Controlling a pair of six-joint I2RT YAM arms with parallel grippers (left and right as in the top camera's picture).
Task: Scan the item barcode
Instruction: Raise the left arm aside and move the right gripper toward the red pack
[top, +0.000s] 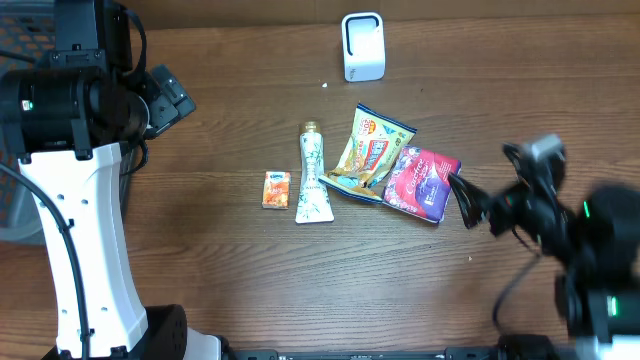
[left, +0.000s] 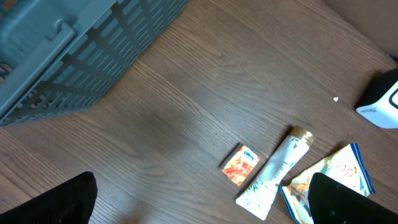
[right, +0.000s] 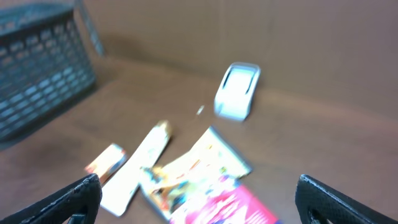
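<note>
Near the table's middle, with right gripper (top: 466, 200) spread empty still well short of the purple pack (top: 423, 183) and left gripper (left: 202, 186) equally slack well away, may drag the touching bag (top: 370, 150), or cover the barcode before reaching the scanner (top: 362, 46)

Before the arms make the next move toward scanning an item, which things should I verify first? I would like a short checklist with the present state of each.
1. The right claw is open and empty: ok, its fingers stand wide apart.
2. The left claw is open and empty: ok.
3. The purple packet is near the right claw: not ok, the claw is still high above the table.
4. The purple packet is free of its neighbours: not ok, it touches the yellow snack bag.
5. The scanner is unobstructed: ok, it stands apart from the items.
6. A barcode faces up: cannot tell, the print is too small.
</note>
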